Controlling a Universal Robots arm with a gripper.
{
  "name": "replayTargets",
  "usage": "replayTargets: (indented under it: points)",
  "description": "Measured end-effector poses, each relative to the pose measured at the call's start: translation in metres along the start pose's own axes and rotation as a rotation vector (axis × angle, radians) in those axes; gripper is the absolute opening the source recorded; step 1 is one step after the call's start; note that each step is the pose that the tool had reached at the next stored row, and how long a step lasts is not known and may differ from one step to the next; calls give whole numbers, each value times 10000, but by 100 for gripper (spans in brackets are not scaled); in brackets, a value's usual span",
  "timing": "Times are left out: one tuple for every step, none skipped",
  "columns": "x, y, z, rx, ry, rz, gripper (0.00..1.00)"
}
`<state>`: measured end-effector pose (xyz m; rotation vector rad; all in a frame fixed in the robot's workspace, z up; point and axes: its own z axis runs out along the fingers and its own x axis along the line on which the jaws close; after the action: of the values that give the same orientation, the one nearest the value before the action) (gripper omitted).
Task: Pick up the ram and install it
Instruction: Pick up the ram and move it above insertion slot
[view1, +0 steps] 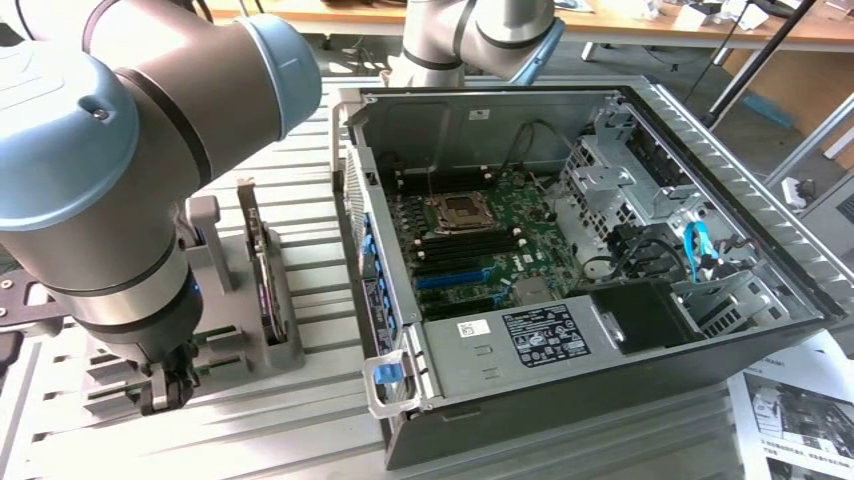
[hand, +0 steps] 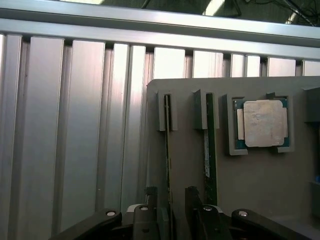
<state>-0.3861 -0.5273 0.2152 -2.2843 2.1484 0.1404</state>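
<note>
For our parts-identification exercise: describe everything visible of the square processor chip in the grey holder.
The processor chip is square, with a dull silver metal lid over a green board whose edge shows around it. It lies flat, lid facing the wrist camera, in a recess of the grey holder, framed by raised corner pieces. Nothing else touches it.

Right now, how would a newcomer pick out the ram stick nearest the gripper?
Find the grey holder block on the ribbed aluminium table. The ram stick stands on edge in the slot farthest from the square processor chip. The gripper straddles it, not the labelled ram stick beside it.
</note>
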Motion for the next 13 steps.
replayTargets:
  points:
    - [1, -1, 14, 0, 0, 0, 36]
    - [1, -1, 23, 0, 0, 1, 36]
    - [2, -2, 31, 0, 0, 0, 36]
    - [3, -2, 41, 0, 0, 0, 36]
    - [3, -3, 51, 0, 0, 0, 36]
    - [4, -4, 60, 1, 0, 0, 36]
    - [5, -4, 70, 0, 0, 0, 36]
    - [5, -5, 78, 1, 0, 0, 36]
    - [6, -5, 86, 0, 0, 0, 36]
    - [6, -6, 94, 0, 0, 0, 36]
    - [7, -6, 105, 1, 0, 0, 36]
    - [8, -7, 124, 0, 1, 0, 36]
    - [9, -8, 134, -1, 1, 1, 36]
